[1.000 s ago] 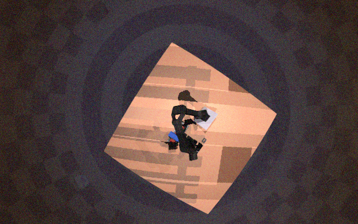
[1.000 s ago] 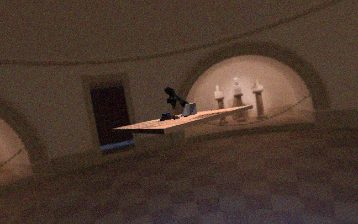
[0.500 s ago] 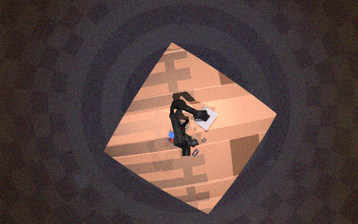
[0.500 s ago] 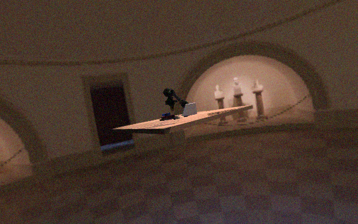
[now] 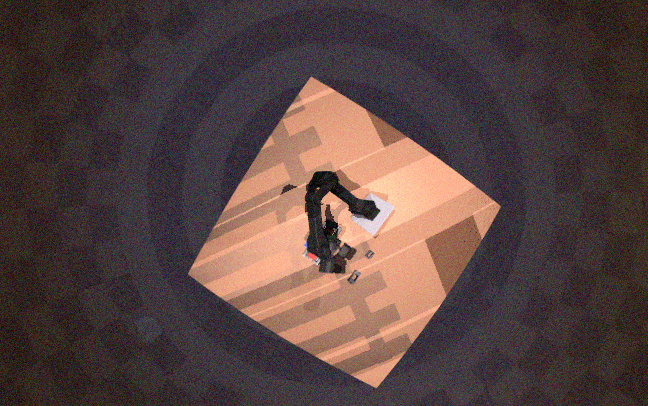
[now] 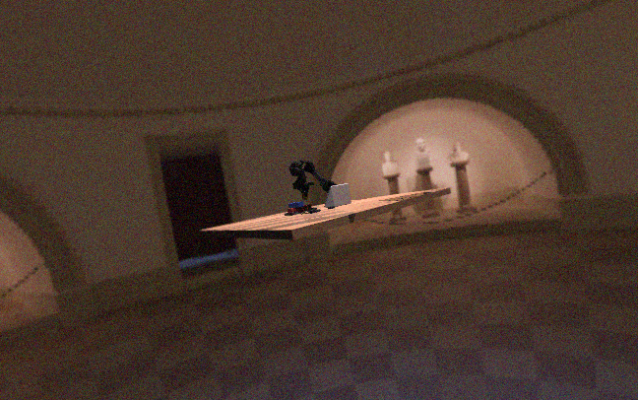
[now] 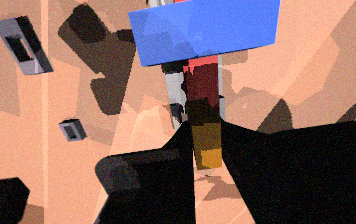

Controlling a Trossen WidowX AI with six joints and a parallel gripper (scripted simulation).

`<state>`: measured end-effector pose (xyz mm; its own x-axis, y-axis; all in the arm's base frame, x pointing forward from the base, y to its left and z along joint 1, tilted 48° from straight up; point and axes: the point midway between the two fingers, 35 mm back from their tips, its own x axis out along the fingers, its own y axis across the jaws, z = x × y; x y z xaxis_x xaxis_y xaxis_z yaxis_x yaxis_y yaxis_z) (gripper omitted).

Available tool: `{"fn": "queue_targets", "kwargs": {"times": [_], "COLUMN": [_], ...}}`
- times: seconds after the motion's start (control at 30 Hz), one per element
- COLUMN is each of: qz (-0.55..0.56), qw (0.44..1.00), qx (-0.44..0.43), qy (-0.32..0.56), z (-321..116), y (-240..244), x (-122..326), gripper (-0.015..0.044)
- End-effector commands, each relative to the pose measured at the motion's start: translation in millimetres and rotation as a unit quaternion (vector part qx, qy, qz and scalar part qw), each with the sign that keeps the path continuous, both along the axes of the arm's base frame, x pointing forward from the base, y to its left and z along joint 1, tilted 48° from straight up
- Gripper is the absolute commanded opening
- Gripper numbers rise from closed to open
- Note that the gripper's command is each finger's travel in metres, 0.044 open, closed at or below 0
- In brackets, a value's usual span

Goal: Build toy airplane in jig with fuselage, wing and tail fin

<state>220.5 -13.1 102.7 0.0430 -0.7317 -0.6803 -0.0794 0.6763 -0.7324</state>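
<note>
My gripper [image 7: 198, 123] is shut on the yellow-orange tail fin [image 7: 211, 158]. The arm hides both in the top view. The red fuselage [image 7: 202, 85] [image 5: 312, 257] lies in the pale cradle of the jig [image 7: 175, 89]. The blue wing [image 7: 210, 31] [image 6: 296, 204] lies crosswise on top of the fuselage. In the wrist view the fin lines up with the near, tail end of the fuselage. Its lower part is shadowed and overlaps that end, so the tail socket is hidden. I cannot tell whether the fin's tab touches or enters the socket.
A grey hollow block [image 7: 26, 46] and a smaller one [image 7: 73, 130] lie on the table to one side of the jig. A white slanted panel [image 5: 384, 212] [image 6: 340, 195] stands by the arm's base. Dark shadows cross the wooden table [image 5: 430, 175].
</note>
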Motion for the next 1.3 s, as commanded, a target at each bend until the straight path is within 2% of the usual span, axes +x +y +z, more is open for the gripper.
{"fn": "queue_targets", "kwargs": {"times": [0.0,0.1,0.2,1.27], "qz": [0.001,0.000,0.000,0.000], "qw": [1.000,1.000,1.000,1.000], "qx": [-0.005,-0.007,-0.007,-0.007], "qy": [-0.001,-0.001,-0.001,-0.001], "z": [7.8,9.9,9.9,10.5], "y": [-11.3,-15.3,-15.5,-17.0], "x": [-4.1,-5.7,-5.8,-5.7], "gripper": [0.0000,0.0000,0.0066,0.0066]}}
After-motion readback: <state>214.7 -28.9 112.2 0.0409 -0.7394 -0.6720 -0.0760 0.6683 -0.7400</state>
